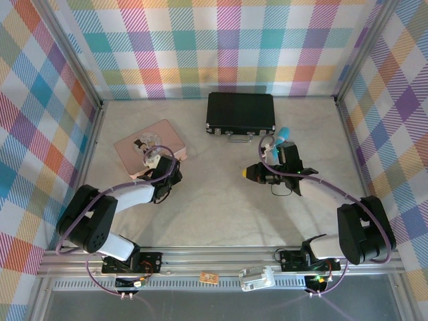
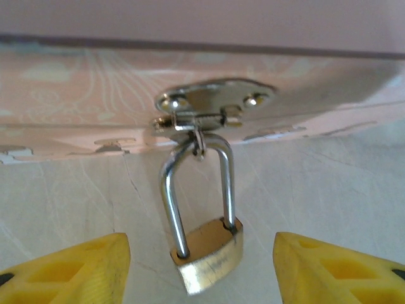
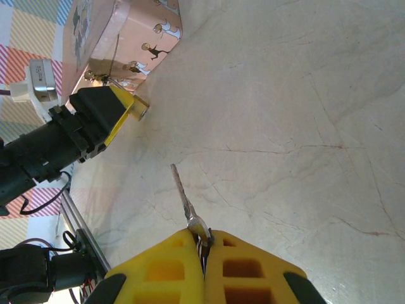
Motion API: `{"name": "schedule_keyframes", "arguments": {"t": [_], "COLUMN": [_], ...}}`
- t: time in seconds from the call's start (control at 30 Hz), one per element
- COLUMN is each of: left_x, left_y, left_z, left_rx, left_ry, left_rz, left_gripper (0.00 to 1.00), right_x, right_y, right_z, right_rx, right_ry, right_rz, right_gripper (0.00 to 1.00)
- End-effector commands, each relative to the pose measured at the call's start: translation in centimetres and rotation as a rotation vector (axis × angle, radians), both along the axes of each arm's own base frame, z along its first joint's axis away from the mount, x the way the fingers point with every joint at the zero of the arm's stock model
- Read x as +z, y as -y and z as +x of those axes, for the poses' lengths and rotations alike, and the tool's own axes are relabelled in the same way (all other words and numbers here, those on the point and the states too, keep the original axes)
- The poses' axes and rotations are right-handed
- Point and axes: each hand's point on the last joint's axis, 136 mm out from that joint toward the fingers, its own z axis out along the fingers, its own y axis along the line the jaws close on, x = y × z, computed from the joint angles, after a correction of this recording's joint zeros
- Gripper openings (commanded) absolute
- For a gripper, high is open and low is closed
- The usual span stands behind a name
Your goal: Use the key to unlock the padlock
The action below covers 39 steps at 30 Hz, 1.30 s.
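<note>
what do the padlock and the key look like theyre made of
Padlock: body looks like brass, yellow with a scuffed, dull shine; its shackle looks like polished steel, silver and mirror-bright. Key, pinched in the right gripper: thin grey metal with a faint gleam, likely steel.

Pastel plaid walls (image 1: 221, 40) enclose a pale marbled tabletop (image 1: 227, 214) edged by an aluminium rail (image 1: 221, 257) in front.

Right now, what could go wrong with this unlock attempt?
The padlock hangs loose from the pink tin's hasp between the open left jaws; a push from the key could swing it away. The right jaws pinch only the key's head, so it may twist on contact.
</note>
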Motion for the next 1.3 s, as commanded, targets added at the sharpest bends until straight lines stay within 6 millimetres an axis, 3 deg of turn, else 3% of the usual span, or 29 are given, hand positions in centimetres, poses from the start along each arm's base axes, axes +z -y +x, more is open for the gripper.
{"name": "schedule_keyframes", "arguments": {"t": [0.0,0.27,0.63,0.73,0.9,0.97,1.27], "left_x": [0.3,-0.6,-3.2,-3.2,-3.7,-4.1,-4.1], "left_y": [-0.8,0.7,0.4,0.5,1.0,1.1,2.7], "left_z": [1.2,3.8,2.2,1.9,1.3,0.9,-0.1], "left_rx": [0.069,0.02,0.011,-0.004,-0.049,-0.065,-0.197], "left_ry": [0.078,0.094,0.021,0.021,0.014,0.017,0.092], "left_rz": [0.056,0.081,0.084,0.07,0.049,0.036,-0.049], "left_gripper": [0.61,0.54,0.32,0.32,0.51,0.54,0.5], "right_x": [0.6,0.8,0.8,0.8,0.8,0.8,1.1], "right_y": [-0.2,-0.1,0.1,0.0,-0.1,-0.1,0.0], "right_z": [-0.3,-0.5,-0.5,-0.3,-0.2,-0.3,-0.5], "right_rx": [0.012,0.015,0.011,0.011,0.008,0.008,0.005], "right_ry": [0.028,0.034,0.036,0.031,0.027,0.027,0.032], "right_rz": [0.014,0.007,-0.008,-0.006,0.003,0.003,0.005], "right_gripper": [0.0,0.0,0.0,0.0,0.0,0.0,0.0]}}
